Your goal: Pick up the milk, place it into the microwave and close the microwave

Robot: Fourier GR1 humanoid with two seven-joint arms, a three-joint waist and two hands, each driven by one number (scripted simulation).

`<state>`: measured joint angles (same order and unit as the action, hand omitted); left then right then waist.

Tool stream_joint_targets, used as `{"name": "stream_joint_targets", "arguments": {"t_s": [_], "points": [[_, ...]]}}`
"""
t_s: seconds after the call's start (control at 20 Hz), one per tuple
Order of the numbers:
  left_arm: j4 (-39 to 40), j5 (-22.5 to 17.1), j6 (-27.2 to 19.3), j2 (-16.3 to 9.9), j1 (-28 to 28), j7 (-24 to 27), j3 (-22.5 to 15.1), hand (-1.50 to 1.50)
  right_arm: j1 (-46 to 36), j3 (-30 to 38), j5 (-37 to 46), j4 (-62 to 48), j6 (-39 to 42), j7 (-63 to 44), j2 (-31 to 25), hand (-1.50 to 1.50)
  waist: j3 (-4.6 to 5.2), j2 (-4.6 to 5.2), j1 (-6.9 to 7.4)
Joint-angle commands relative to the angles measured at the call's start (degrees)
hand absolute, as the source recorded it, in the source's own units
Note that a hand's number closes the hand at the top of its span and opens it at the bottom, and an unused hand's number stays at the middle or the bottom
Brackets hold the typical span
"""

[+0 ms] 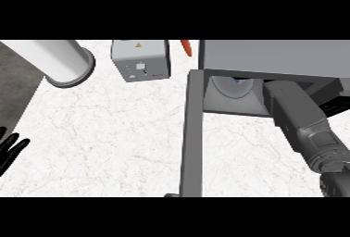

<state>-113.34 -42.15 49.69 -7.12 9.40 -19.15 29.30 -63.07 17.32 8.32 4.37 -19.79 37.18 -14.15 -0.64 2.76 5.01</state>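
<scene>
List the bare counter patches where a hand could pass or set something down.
Widest bare patch: mid counter between the left hand at the left edge and the open microwave door. Crowded along the back: white cylinder, grey box, orange thing. The right forearm fills the right part of the microwave opening.

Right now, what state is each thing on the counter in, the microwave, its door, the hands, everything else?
Microwave: open, right forearm reaching inside.
Microwave door: swung wide open, seen edge-on.
Left hand: open, resting at the left edge.
Right hand: hidden inside the microwave.
White cylinder: standing upright.
Grey box: standing left of the door.
Orange item: mostly hidden.
</scene>
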Motion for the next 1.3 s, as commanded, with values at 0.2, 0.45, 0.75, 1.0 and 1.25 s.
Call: {"name": "stream_joint_targets", "arguments": {"t_s": [0.2, 0.45, 0.75, 1.0, 1.25], "points": [[-1.38, -1.09, 5.53, 0.31, 5.14, -2.61, -7.01, -1.50, 4.71, 2.55, -3.69, 2.14, 16.48, 4.87, 2.84, -1.50, 0.52, -2.27, -3.17], [3.86, 9.09, 8.22, 4.55, -0.36, -0.44, -9.92, -1.50, 9.72, 3.89, -6.17, 3.72, 22.47, 8.68, 6.42, -1.50, 0.65, -2.64, -5.17], [7.37, 21.29, 11.96, 7.03, -0.26, 8.51, -9.76, -1.50, 16.40, 2.23, -6.88, 8.07, 25.44, 10.35, 11.02, -1.50, 0.73, -3.22, -5.94], [5.57, 24.45, 7.97, 7.09, -0.20, 9.44, -15.80, 1.50, 24.85, -1.49, -5.20, 11.77, 22.15, 11.44, 13.98, -1.50, 0.80, -3.87, -7.21], [8.97, 30.72, 3.31, 7.11, -5.42, 11.86, -20.27, 1.50, 35.42, -3.57, -4.30, 16.64, 23.27, 13.11, 13.41, -1.50, 0.86, -3.84, -8.72]]}}
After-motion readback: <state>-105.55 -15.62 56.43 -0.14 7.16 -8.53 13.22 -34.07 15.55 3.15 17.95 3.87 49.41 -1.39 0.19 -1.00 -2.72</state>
